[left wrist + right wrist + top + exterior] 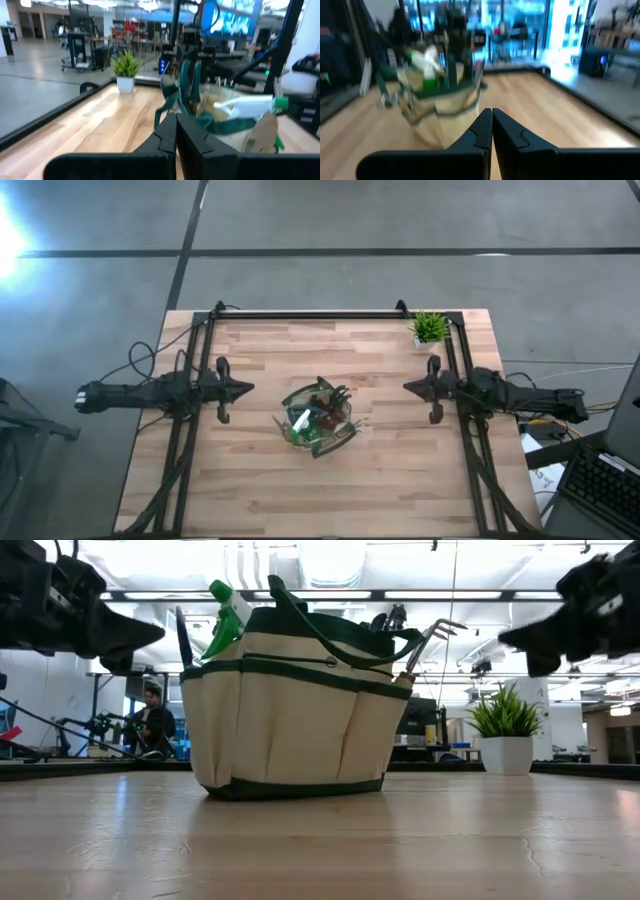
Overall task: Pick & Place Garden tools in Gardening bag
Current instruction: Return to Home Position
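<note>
The gardening bag, tan fabric with a dark green rim and loop handles, stands upright on its base at the table's middle; it also shows in the low view. A green spray bottle, a rake and other dark tool ends stick up out of it. My left gripper hovers shut and empty to the bag's left. My right gripper hovers shut and empty to the bag's right. In the wrist views the shut fingers point level toward the bag.
A small green potted plant stands at the table's far right corner. Black frame rails run along the far edge and both sides. A laptop and cables lie beyond the table's right edge. A person sits far behind the table.
</note>
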Action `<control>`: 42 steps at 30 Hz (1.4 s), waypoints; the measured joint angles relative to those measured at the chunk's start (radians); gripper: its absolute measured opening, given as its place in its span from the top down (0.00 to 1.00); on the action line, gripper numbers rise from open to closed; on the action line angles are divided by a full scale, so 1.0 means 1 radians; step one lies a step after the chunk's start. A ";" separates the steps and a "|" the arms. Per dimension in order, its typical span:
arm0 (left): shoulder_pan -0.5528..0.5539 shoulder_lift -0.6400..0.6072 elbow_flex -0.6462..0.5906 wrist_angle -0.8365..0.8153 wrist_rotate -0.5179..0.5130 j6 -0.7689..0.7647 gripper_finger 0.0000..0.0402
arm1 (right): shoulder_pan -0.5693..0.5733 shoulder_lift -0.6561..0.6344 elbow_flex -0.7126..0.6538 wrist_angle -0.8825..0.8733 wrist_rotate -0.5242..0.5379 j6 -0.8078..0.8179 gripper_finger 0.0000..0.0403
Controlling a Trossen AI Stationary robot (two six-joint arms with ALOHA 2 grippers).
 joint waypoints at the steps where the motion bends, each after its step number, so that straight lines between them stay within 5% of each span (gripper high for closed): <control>1: 0.000 -0.014 0.000 0.000 0.000 0.000 0.98 | 0.000 -0.016 0.000 0.002 -0.001 0.002 0.98; 42: 0.000 -0.073 0.001 0.042 0.000 0.000 0.97 | 0.002 0.045 0.000 0.028 -0.001 0.000 0.98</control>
